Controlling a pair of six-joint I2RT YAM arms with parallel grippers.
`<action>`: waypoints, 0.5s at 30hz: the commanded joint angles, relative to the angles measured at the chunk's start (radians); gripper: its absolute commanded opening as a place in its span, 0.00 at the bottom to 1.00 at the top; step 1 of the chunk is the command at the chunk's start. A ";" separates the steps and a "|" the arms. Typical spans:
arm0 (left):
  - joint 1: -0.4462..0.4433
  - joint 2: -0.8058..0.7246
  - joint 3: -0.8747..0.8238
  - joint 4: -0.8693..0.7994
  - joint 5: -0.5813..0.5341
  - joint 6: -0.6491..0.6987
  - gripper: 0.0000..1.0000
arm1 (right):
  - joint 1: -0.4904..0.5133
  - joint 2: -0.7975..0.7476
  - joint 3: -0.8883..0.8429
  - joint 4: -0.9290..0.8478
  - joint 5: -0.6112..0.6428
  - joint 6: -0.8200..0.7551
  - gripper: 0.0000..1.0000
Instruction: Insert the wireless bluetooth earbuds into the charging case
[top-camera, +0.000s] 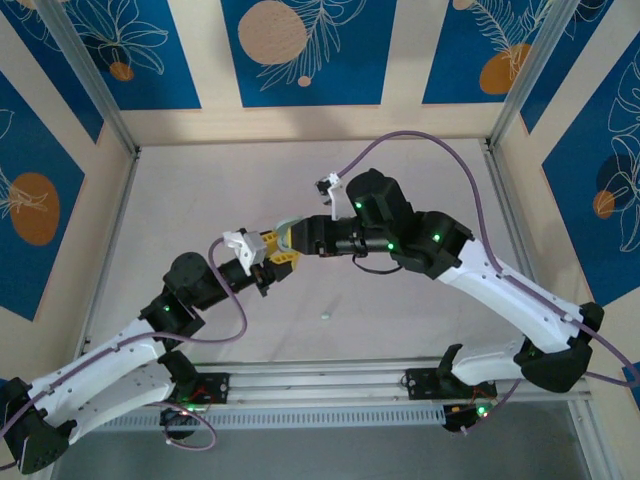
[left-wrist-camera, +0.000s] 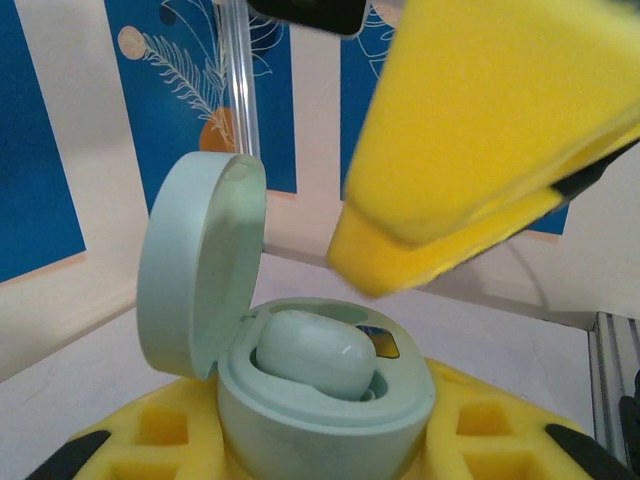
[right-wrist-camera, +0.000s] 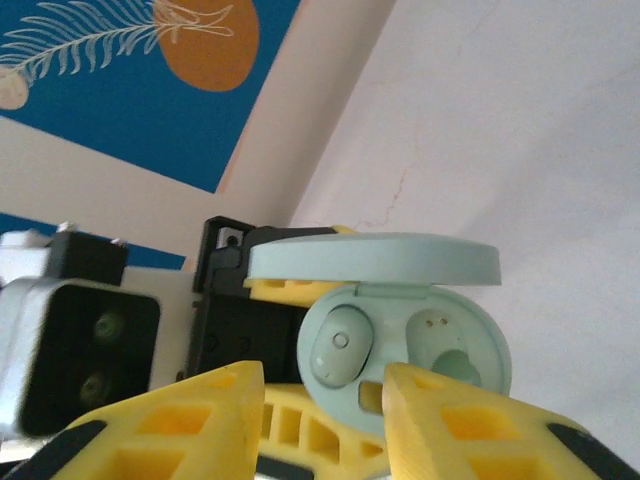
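My left gripper (top-camera: 268, 262) is shut on a pale green charging case (left-wrist-camera: 325, 425), held above the table with its lid (left-wrist-camera: 200, 265) swung open. A pale green earbud (right-wrist-camera: 338, 345) sits in one socket of the case (right-wrist-camera: 395, 310); the other socket (right-wrist-camera: 445, 345) has no earbud in it. My right gripper (right-wrist-camera: 325, 385) is closing just in front of the case, nothing between its yellow fingers (right-wrist-camera: 180, 420). In the left wrist view one right finger (left-wrist-camera: 490, 130) hangs above the seated earbud (left-wrist-camera: 315, 352). Another tiny pale earbud (top-camera: 326, 317) lies on the table.
Both arms meet over the middle of the pale table (top-camera: 200, 200). Blue patterned walls and metal posts (top-camera: 80, 75) enclose the table at back and sides. A rail (top-camera: 320, 385) runs along the near edge by the arm bases.
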 joint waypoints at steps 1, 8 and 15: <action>-0.003 -0.026 -0.003 0.042 -0.018 -0.009 0.30 | 0.005 -0.062 -0.003 0.001 -0.044 -0.053 0.31; -0.003 -0.027 -0.006 0.049 -0.009 -0.014 0.30 | -0.008 -0.093 -0.033 -0.030 -0.046 -0.058 0.23; -0.003 -0.005 0.002 0.065 0.035 -0.025 0.30 | -0.006 0.002 0.006 0.002 -0.094 -0.049 0.21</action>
